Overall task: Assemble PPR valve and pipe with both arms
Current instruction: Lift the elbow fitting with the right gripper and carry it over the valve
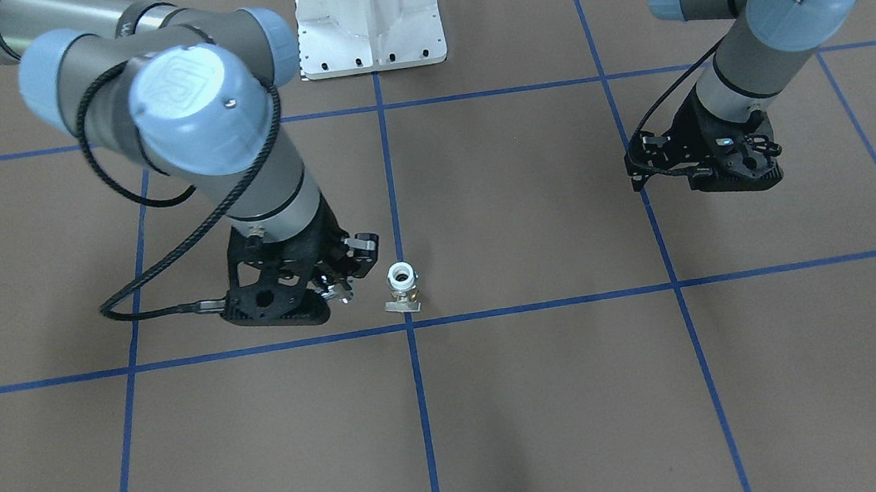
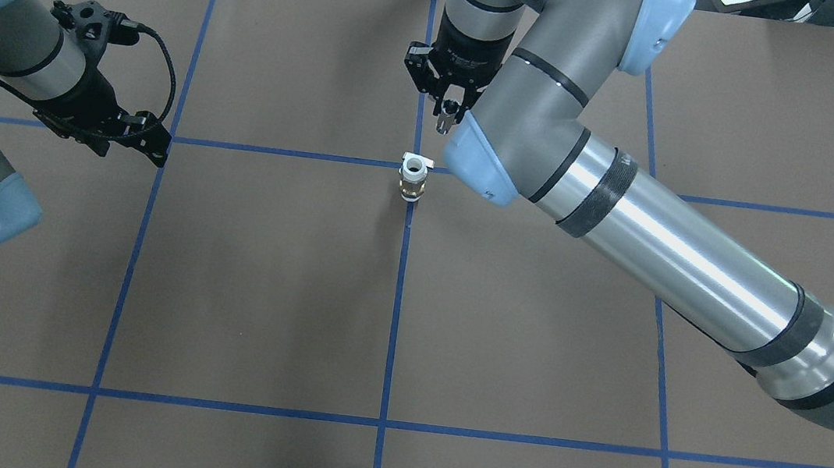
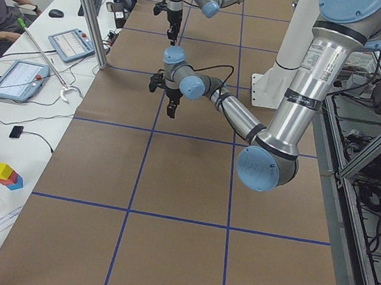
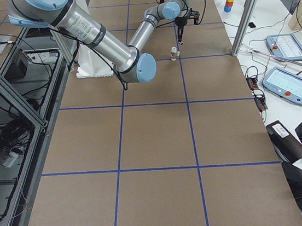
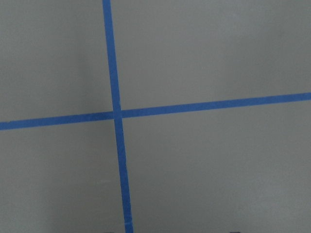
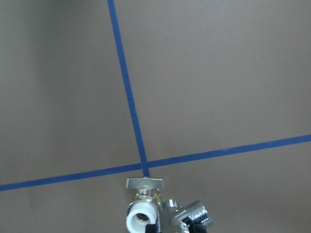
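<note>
The PPR valve [image 1: 402, 282] stands upright on the brown table at a blue tape crossing, white open mouth up and flat tab handle toward the operators' side. It also shows in the overhead view [image 2: 413, 175] and the right wrist view [image 6: 143, 216]. My right gripper [image 1: 342, 285] is shut on the chrome pipe fitting [image 6: 190, 218] and holds it just beside the valve, well above the table. In the overhead view the right gripper [image 2: 444, 121] is just beyond the valve. My left gripper [image 2: 154, 144] hangs open and empty far to the left over a tape crossing [image 5: 116, 115].
The white robot base plate [image 1: 369, 29] sits at the table's robot side. Blue tape lines [image 2: 397, 302] grid the brown table. A metal post [image 3: 88, 9] and tablets [image 3: 70, 44] stand along the operators' bench. Coloured blocks [image 3: 6, 174] lie there.
</note>
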Robot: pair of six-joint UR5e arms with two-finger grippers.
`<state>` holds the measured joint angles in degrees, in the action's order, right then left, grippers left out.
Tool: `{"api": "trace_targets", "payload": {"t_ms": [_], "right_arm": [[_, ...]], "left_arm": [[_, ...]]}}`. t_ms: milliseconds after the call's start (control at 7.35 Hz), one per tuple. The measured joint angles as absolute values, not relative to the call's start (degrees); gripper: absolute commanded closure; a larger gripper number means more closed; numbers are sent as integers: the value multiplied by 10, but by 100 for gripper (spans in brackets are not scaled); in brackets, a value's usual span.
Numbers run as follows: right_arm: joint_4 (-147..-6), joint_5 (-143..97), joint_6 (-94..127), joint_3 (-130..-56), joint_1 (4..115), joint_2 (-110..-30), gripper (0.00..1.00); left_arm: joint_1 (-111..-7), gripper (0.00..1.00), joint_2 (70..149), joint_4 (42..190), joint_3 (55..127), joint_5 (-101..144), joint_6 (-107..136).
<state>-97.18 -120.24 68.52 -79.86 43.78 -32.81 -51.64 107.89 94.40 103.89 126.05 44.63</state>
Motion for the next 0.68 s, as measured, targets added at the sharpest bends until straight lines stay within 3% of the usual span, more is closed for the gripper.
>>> {"api": "trace_targets", "payload": {"t_ms": [680], "right_arm": [[-969, -1167, 707, -783, 399, -318, 100]], "left_arm": [[-515, 0, 1079, 945, 1039, 1257, 444]]}}
